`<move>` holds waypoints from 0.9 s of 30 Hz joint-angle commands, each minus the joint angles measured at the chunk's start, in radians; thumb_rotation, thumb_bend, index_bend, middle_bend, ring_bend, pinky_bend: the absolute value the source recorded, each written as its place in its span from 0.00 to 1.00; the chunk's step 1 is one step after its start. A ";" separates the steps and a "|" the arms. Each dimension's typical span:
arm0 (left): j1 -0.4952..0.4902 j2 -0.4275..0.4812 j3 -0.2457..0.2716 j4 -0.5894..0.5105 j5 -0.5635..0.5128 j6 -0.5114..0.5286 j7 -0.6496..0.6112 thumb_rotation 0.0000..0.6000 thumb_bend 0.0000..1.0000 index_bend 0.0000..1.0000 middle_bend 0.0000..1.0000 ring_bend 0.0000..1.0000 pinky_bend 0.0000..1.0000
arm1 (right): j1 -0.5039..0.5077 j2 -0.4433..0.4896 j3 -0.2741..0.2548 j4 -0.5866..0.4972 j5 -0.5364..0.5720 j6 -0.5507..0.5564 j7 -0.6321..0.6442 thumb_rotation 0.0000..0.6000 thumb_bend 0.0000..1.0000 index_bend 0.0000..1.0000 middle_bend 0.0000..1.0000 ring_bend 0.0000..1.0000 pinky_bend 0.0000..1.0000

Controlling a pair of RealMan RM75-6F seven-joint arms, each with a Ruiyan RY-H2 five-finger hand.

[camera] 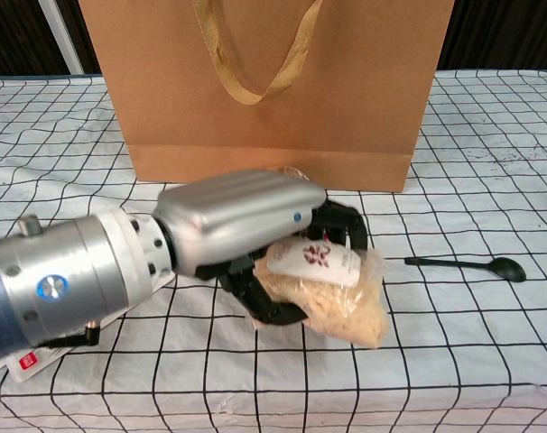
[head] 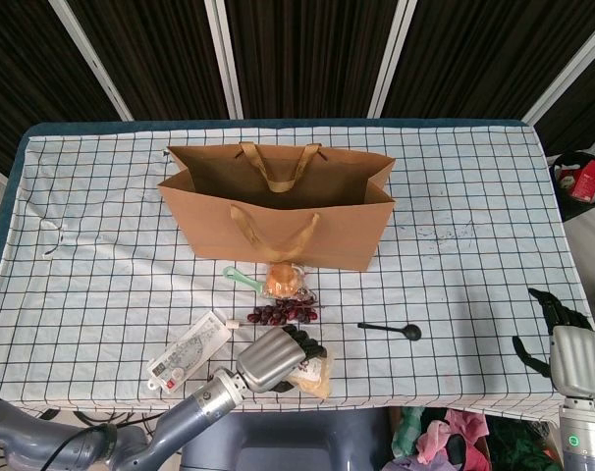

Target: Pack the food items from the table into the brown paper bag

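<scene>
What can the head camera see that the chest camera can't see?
Only the head view shows the open top of the brown paper bag, the grapes, the green brush and the right hand waiting at the table's edge.

Only the chest view clearly shows the red writing on the snack packet and the fingers curled under it.

Both show the left hand holding that packet, the bag's front and the black spoon.
</scene>
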 commanded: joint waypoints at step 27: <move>-0.128 0.250 -0.514 0.112 -0.005 0.210 -0.359 1.00 0.31 0.33 0.40 0.33 0.38 | 0.009 -0.048 0.020 0.059 0.031 -0.025 -0.052 1.00 0.23 0.20 0.21 0.31 0.30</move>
